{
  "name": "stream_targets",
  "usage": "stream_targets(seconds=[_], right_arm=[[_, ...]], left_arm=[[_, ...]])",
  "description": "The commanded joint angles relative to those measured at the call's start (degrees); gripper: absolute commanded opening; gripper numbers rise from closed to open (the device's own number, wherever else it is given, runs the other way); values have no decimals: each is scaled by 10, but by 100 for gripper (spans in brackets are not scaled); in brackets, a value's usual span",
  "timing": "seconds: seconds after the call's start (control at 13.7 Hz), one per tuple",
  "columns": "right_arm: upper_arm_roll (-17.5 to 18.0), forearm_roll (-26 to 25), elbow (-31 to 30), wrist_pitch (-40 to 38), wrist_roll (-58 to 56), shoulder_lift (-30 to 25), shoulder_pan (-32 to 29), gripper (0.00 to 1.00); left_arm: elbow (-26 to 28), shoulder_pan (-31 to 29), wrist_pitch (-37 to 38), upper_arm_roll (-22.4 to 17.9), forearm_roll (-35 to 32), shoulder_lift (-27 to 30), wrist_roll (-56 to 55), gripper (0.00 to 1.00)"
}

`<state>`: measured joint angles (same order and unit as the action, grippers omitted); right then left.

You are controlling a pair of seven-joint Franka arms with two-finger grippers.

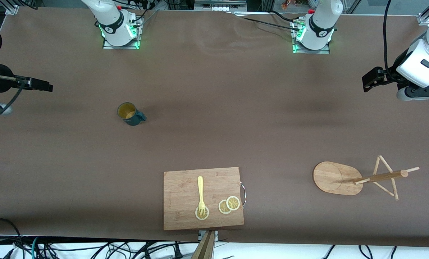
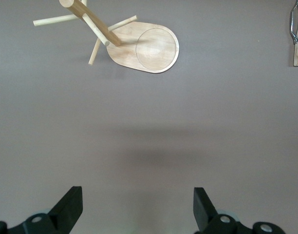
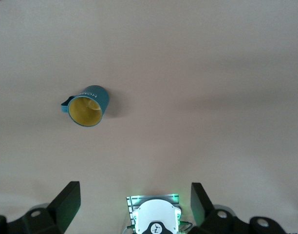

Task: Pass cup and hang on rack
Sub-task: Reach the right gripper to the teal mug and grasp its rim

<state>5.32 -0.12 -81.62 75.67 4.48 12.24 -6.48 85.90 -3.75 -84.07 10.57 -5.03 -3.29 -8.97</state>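
Observation:
The cup (image 1: 129, 113), dark teal with a yellowish inside, stands upright on the brown table toward the right arm's end; it also shows in the right wrist view (image 3: 85, 106). The rack (image 1: 334, 178), a bamboo mug tree with an oval base, a post and thin pegs, stands toward the left arm's end, nearer the front camera; it also shows in the left wrist view (image 2: 149, 46). My right gripper (image 1: 46, 86) (image 3: 134, 191) is open and empty, high over the table's right-arm end. My left gripper (image 1: 367, 80) (image 2: 138, 195) is open and empty, high over the left-arm end.
A rectangular wooden cutting board (image 1: 182, 187) lies at the table's near edge, with a yellow fork (image 1: 200, 192) and lemon slices (image 1: 229, 205) on it. The arm bases (image 1: 119, 30) (image 1: 313, 34) stand along the table's edge farthest from the camera.

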Motion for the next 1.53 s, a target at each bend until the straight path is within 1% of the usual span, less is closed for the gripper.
stream_targets(seconds=[0.0,0.07,0.29,0.44,0.58,0.73,1.02,1.32,1.46], right_arm=[[2,-4,-66,55,-4,-5,9,100],[8,-2,-102,89,-4,-9,10,100],[15,-1,-172,161,-4,-8,10,100],[32,-1,-245,242,6,-10,11,100],[35,-1,-314,314,12,-12,10,100],[42,-1,-354,350,22,-14,10,100],[57,-1,-425,444,52,-15,10,100],[70,-1,-458,509,96,-4,11,100],[81,0,-461,516,117,2,11,100]], left_arm=[[-11,2,9,3,-17,-1,12,100],[-11,2,8,3,-17,-1,12,100],[-11,2,8,3,-17,-1,12,100],[-12,2,8,4,-17,-1,12,100],[-11,2,8,4,-17,-1,12,100],[-12,2,8,4,-17,-1,12,100],[-12,2,8,4,-17,-1,12,100],[-13,1,7,4,-10,-1,12,100],[-11,-7,10,-1,23,0,12,100]])
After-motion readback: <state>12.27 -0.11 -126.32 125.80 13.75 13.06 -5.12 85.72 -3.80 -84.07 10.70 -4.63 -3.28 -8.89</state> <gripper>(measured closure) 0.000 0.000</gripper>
